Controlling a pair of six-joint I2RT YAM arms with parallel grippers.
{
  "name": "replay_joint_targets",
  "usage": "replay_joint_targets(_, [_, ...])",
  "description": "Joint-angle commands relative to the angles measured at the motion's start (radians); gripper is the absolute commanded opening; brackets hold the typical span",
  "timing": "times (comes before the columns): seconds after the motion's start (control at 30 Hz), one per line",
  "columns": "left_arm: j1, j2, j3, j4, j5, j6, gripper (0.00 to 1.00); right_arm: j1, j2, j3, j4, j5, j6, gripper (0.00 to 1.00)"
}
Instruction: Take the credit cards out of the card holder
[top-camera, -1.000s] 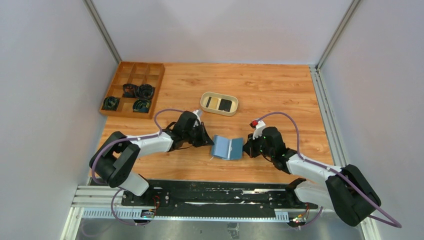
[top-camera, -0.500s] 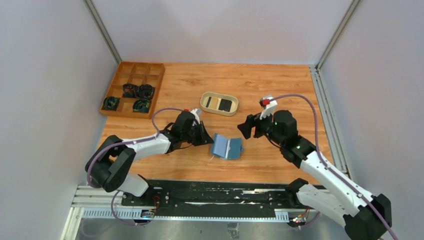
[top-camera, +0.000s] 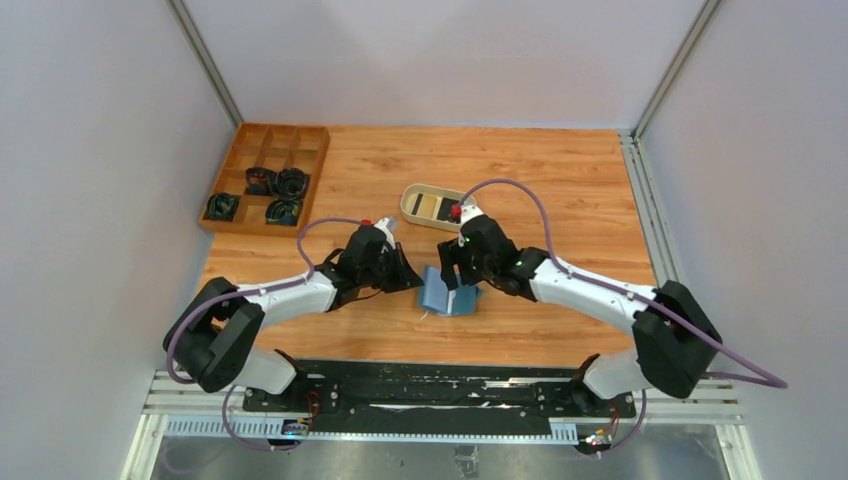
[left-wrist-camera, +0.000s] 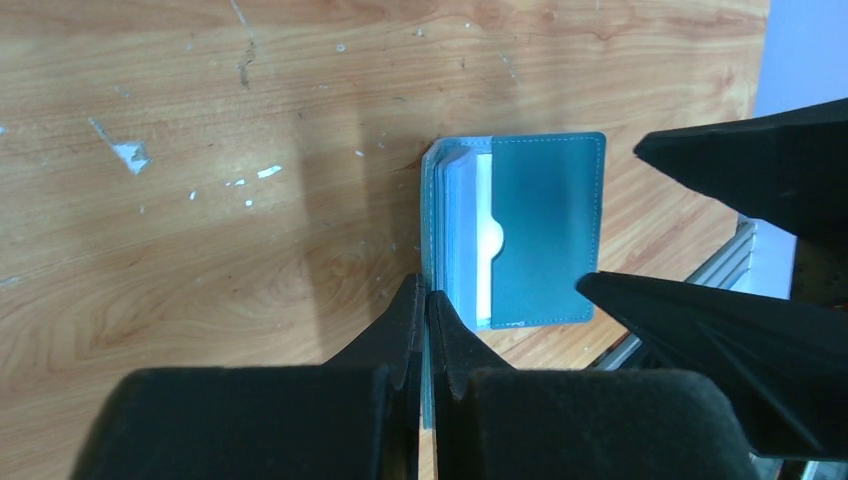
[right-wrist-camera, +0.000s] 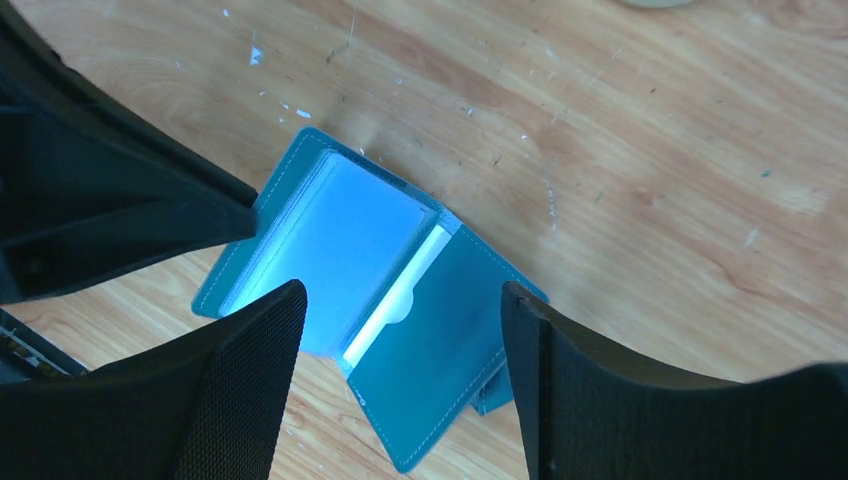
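Note:
The teal-blue card holder (top-camera: 447, 295) stands open like a book on the wooden table. My left gripper (top-camera: 414, 283) is shut on the edge of its left flap (left-wrist-camera: 430, 230). The right gripper (top-camera: 459, 279) hovers open just above it, a finger (right-wrist-camera: 240, 370) on each side of the open holder (right-wrist-camera: 430, 350) and touching nothing. A pale strip (right-wrist-camera: 398, 296) shows at the mouth of the inner pocket; I cannot tell if it is a card. A tan-gold credit card (top-camera: 428, 206) lies in the beige oval dish (top-camera: 407, 203), whose right part the right arm hides.
A brown wooden compartment tray (top-camera: 317, 180) with several dark rolled items (top-camera: 276, 196) sits at the back left. Grey walls close in the table on three sides. The black rail (top-camera: 400, 385) carrying the arm bases runs along the near edge.
The right gripper let go of the holder's right flap, opened, lifted to the right, then swung left over the open holder. The left gripper kept its hold and barely moved.

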Motion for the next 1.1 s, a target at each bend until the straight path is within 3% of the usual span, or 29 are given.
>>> replay_joint_targets(0.0, [-0.009, -0.030, -0.024, 0.019, -0.028, -0.011, 0.00, 0.038, 0.075, 0.067, 0.028, 0.035, 0.055, 0.75])
replay_joint_targets(0.63, [-0.009, -0.049, -0.046, 0.018, -0.036, -0.011, 0.00, 0.102, 0.273, 0.143, 0.024, 0.065, 0.028, 0.72])
replay_joint_targets(1.07, [-0.009, -0.066, -0.041, 0.005, -0.070, -0.009, 0.00, 0.106, 0.238, 0.073, -0.013, 0.116, -0.012, 0.72])
